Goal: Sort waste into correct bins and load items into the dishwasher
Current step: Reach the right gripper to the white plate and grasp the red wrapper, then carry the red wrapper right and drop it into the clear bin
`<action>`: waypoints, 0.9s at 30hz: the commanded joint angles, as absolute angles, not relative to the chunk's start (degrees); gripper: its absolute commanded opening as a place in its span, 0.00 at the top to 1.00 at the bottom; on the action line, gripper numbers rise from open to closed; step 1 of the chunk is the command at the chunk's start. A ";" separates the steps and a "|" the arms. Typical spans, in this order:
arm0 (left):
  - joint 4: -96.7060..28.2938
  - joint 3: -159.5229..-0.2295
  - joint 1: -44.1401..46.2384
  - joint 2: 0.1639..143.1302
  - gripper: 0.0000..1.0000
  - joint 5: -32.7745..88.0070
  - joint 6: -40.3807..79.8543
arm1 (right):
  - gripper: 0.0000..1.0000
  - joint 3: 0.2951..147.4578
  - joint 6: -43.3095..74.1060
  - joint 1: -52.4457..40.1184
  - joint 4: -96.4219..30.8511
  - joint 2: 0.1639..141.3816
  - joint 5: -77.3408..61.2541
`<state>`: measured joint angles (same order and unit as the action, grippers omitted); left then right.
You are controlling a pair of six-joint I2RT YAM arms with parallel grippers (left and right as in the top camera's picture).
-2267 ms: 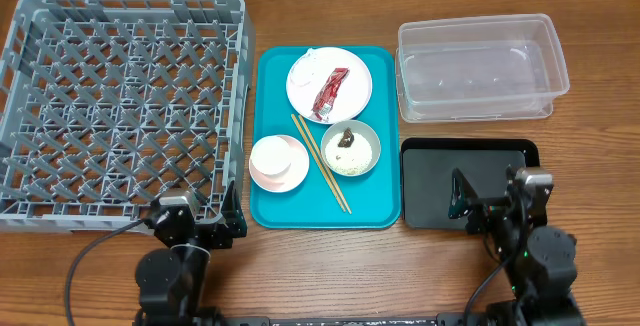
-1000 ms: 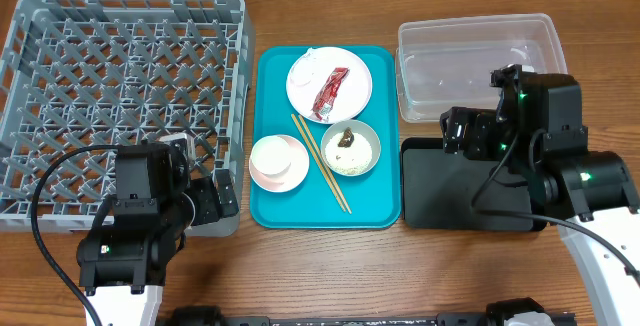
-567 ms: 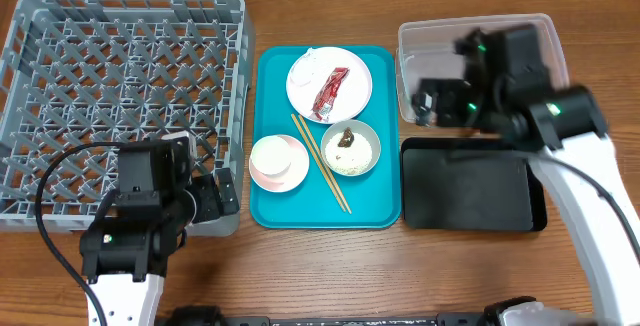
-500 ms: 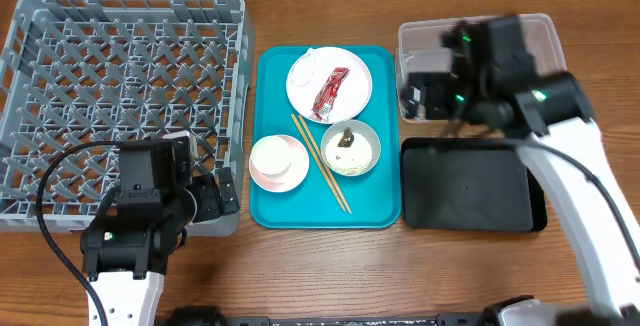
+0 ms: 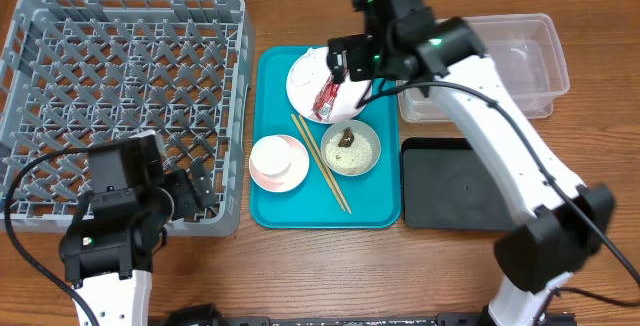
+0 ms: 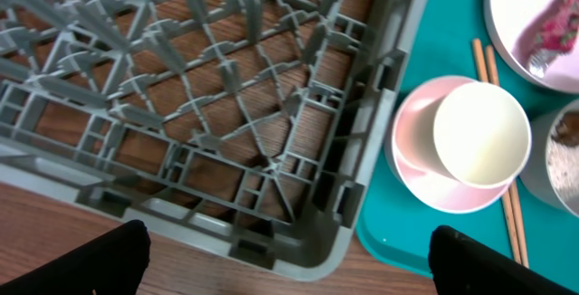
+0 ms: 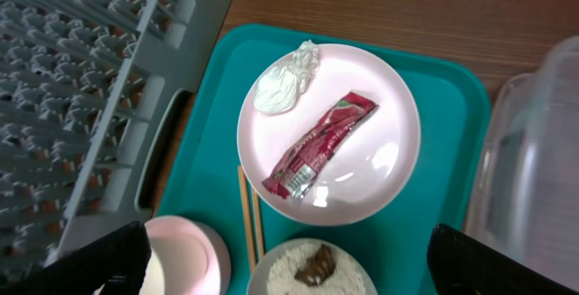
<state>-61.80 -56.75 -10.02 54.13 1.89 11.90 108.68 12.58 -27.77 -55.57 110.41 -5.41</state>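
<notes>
My right gripper [image 5: 347,63] [image 7: 298,272] is open and empty, hovering above the white plate [image 5: 312,101] [image 7: 380,164]. The plate carries the red wrapper [image 7: 318,147] and the white tissue [image 7: 286,81]. The grey-green bowl [image 5: 352,150] holds rice and a brown scrap [image 7: 315,263]. The white cup [image 6: 479,132] sits in the pink bowl [image 5: 278,164]. Two chopsticks [image 5: 320,163] lie on the teal tray [image 5: 380,201]. My left gripper [image 5: 200,191] [image 6: 289,263] is open and empty over the front right corner of the grey dish rack [image 5: 120,106].
The clear tub [image 5: 500,66] stands at the back right, partly under my right arm. The black tray [image 5: 465,186] lies in front of it. The rack's right wall [image 6: 362,141] runs close beside the teal tray.
My right arm has swung left from over the black tray and clear tub to above the white plate. My left arm has shifted slightly left at the rack's corner.
</notes>
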 commanded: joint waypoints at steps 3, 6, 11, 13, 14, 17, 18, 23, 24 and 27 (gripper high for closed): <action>-61.73 -58.30 -11.22 54.00 0.00 3.14 12.23 | 0.00 110.21 16.80 -31.11 -53.12 116.64 -0.71; -61.69 -58.28 -11.22 54.00 0.00 3.22 12.23 | 0.00 110.21 19.73 -32.67 -52.31 120.22 2.50; -61.98 -58.28 -11.22 54.00 0.00 3.22 12.23 | 0.05 110.21 24.86 -34.09 -50.43 125.80 4.69; -62.00 -58.28 -11.22 54.00 0.00 3.22 12.25 | 0.10 110.21 26.44 -34.17 -49.45 127.76 4.47; -62.00 -58.28 -11.22 54.00 0.00 3.22 12.25 | 0.14 110.21 27.35 -34.17 -49.28 128.62 4.45; -62.00 -58.28 -11.22 54.00 0.00 3.22 12.25 | 0.25 110.21 30.24 -34.17 -48.93 131.17 4.43; -61.95 -58.28 -11.22 54.00 0.00 3.20 12.23 | 0.27 110.21 30.44 -34.17 -48.84 131.81 4.29; -61.98 -58.28 -11.22 54.00 0.00 3.22 12.25 | 0.57 110.21 30.48 -34.17 -47.99 132.79 4.23; -61.98 -58.28 -11.22 54.00 0.00 3.20 12.25 | 0.61 110.24 30.48 -34.17 -47.66 132.79 4.21; -61.98 -58.28 -11.22 54.00 0.00 3.22 12.23 | 0.85 110.24 30.48 -34.17 -48.14 132.79 3.77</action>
<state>-61.98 -56.75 -10.92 54.13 2.37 11.90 108.77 29.30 -34.22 -48.10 133.16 3.36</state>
